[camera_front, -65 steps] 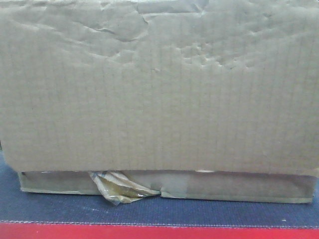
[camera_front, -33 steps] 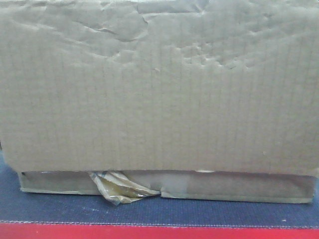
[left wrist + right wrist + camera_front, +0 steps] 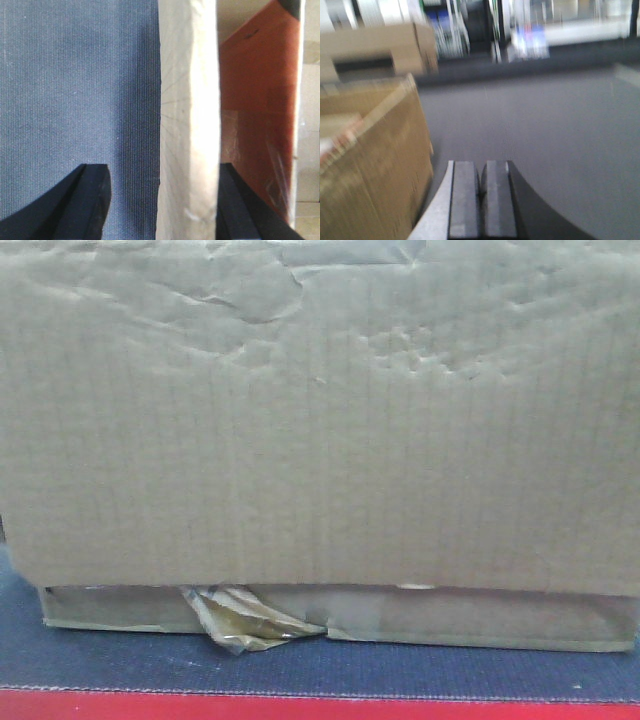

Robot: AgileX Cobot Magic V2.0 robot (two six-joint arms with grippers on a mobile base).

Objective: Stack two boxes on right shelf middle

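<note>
A wide brown cardboard box fills the front view, its glossy tape tuft hanging at the bottom edge. My left gripper is open and straddles the box's pale side wall. Its right finger lies against the wall inside the box, while the left finger stands apart outside. My right gripper is shut on nothing, low over the grey surface beside a brown box. A second box stands behind. The shelf cannot be made out.
The box rests on a dark blue-grey felt surface with a red front edge. The same felt lies left of the box wall. Blurred racks and goods line the back of the right wrist view.
The box has crept a few pixels to the right in the front view. Nothing else differs.
</note>
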